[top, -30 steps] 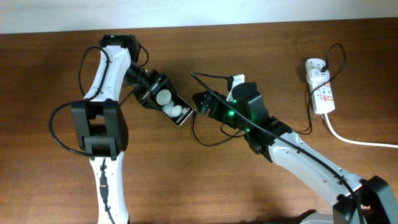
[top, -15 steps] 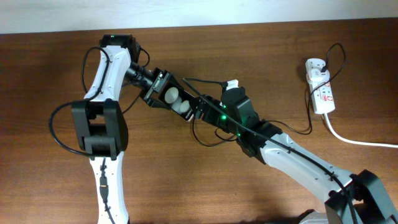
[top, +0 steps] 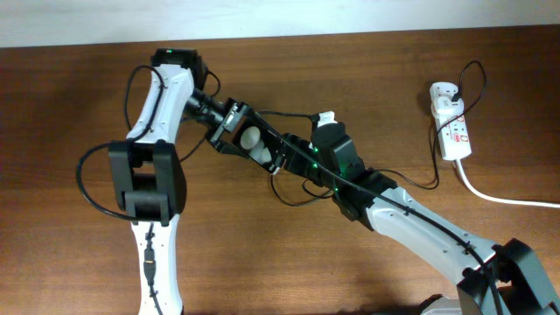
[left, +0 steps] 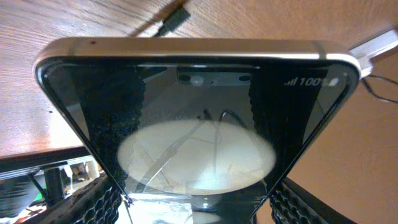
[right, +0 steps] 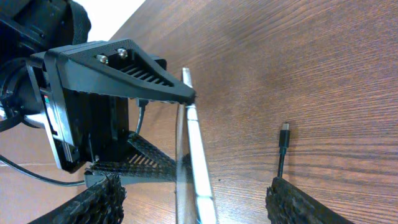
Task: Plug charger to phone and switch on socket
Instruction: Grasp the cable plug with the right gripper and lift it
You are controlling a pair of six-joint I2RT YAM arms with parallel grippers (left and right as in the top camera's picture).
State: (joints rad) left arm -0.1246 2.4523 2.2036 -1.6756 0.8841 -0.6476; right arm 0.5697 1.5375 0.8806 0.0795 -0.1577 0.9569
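The phone [top: 255, 143] is a black smartphone with white round blobs, held off the table in my left gripper [top: 233, 124], which is shut on its sides. It fills the left wrist view [left: 199, 124], between the jaws [left: 199, 208]. My right gripper [top: 284, 157] is open with the phone's edge [right: 194, 155] between its fingers [right: 199, 202], not clamped. The charger's thin black cable [top: 293, 114] runs past the right arm. Its plug tip [right: 284, 128] lies loose on the table and also shows in the left wrist view [left: 176, 17]. The socket [top: 453, 131] lies at the far right.
A white adapter [top: 442, 94] is plugged into the socket's far end, and a thick white cord [top: 503, 199] runs off the right edge. A loop of black cable [top: 289, 198] lies under the right arm. The table is brown wood [top: 70, 262].
My right gripper moved only slightly, and now its open fingers straddle the phone's end. My left gripper shifted slightly right with the phone and tilted it.
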